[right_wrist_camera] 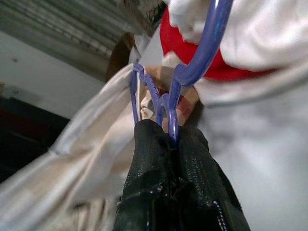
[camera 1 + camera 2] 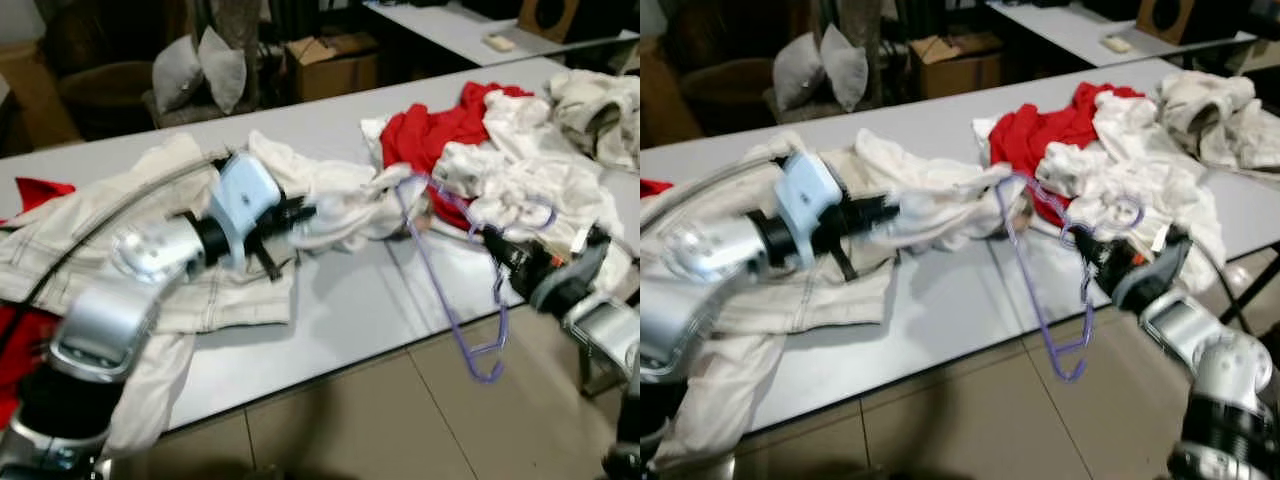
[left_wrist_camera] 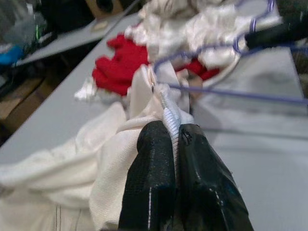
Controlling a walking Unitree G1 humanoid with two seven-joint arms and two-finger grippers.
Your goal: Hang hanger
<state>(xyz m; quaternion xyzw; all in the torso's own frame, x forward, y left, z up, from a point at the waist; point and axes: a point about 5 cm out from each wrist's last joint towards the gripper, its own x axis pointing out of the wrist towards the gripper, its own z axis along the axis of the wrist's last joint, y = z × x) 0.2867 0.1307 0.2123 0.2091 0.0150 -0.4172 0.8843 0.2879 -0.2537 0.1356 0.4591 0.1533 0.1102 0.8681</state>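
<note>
The left gripper (image 3: 174, 132) pinches the edge of a white shirt (image 3: 120, 159). Beyond it, a purple hanger (image 3: 226, 91) crosses the grey table (image 3: 269, 159), near red cloth (image 3: 118, 67).

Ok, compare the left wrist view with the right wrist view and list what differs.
Left wrist: the left gripper shut on a cream cloth garment, with the grey tabletop stretching ahead. Right wrist: the right gripper clamped on the purple wire hanger at its neck. Both: that hanger, the cream garment, and the red cloth among white laundry.
</note>
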